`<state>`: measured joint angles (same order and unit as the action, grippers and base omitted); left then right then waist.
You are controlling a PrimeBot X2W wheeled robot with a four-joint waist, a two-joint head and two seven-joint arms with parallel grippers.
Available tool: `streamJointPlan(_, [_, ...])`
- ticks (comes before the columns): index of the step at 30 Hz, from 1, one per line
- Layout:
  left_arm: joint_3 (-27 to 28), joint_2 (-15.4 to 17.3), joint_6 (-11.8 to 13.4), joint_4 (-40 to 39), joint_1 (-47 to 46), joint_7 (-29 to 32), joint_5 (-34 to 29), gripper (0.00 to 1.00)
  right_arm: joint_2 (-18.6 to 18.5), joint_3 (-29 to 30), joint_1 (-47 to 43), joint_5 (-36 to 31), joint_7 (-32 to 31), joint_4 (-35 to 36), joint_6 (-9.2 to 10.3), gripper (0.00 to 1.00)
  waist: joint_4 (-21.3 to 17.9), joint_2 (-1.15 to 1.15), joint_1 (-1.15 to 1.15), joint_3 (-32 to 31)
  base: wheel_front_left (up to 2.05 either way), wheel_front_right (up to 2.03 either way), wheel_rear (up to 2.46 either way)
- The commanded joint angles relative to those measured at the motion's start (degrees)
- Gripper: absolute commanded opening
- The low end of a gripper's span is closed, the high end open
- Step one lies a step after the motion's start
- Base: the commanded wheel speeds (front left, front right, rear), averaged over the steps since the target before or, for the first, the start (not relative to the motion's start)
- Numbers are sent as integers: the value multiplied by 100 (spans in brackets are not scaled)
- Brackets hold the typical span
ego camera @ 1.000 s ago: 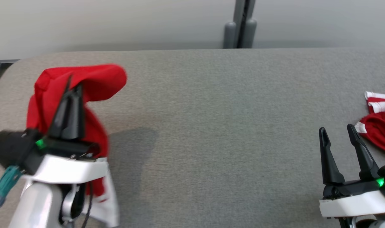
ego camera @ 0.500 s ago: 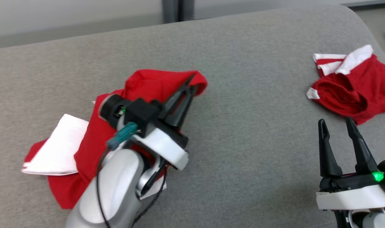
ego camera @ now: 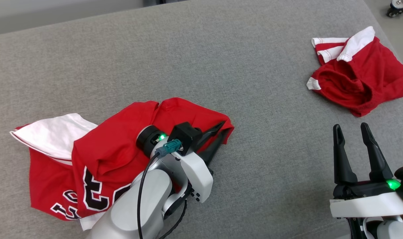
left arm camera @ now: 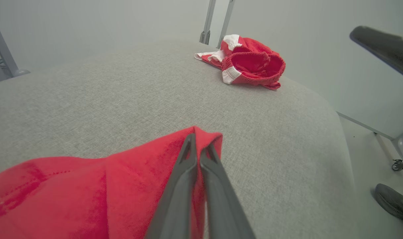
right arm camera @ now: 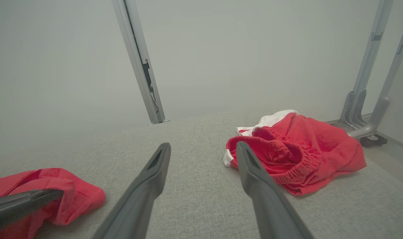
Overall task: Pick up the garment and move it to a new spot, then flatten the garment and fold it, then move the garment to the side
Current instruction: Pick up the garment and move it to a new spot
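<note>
The garment (ego camera: pixel 121 132) is a red jersey with white panels and black lettering. It lies crumpled on the grey table (ego camera: pixel 221 59), left of centre. My left gripper (ego camera: pixel 224 128) is low at the jersey's right corner. In the left wrist view its fingers (left arm camera: pixel 184 186) are pressed almost together, with a fold of the red cloth (left arm camera: pixel 88 186) at their tips. My right gripper (ego camera: pixel 350 127) hovers open and empty at the lower right. The right wrist view shows the spread right gripper (right arm camera: pixel 203 149) and the jersey corner (right arm camera: pixel 65 192) at the far left.
A second red and white piece with an elastic waistband (ego camera: pixel 360 79) lies bunched near the table's far right edge (left arm camera: pixel 251 63) (right arm camera: pixel 297 156). A caster wheel (ego camera: pixel 397 8) stands on the floor beyond the table. A dark shoe (left arm camera: pixel 393 202) is on the floor by the table's end.
The head camera has shifted. My left gripper came down from holding the jersey hanging in the air, and the jersey now lies spread on the table. My right gripper stayed open.
</note>
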<state>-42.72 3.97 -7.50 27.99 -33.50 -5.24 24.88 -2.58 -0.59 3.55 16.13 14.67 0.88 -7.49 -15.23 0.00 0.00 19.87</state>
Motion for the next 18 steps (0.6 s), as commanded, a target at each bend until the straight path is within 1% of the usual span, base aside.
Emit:
streamJointPlan(1, [-27,2,-17,-4,-76,-84,31,100,-26,9,48,-11,37,-25,-1,100,73,0,0,-80,0,0,0])
streamJointPlan(4, [-18,51,-9,-89,47,-392,57,100,-28,27,26,-90,45,-51,-1,100,223,0,0,-222,0,0,0])
streamJointPlan(7, [106,119,82,-270,219,-655,115,100,-29,78,-20,-177,48,-44,-1,100,424,0,0,-356,0,0,0])
streamJointPlan(13, [653,399,519,-781,572,-895,250,100,-29,154,-67,-353,-41,28,-1,100,848,0,0,-553,0,0,0])
streamJointPlan(18, [1305,719,907,-1075,970,-958,477,100,-48,120,-93,-441,-163,42,-1,100,1084,0,0,-734,0,0,0])
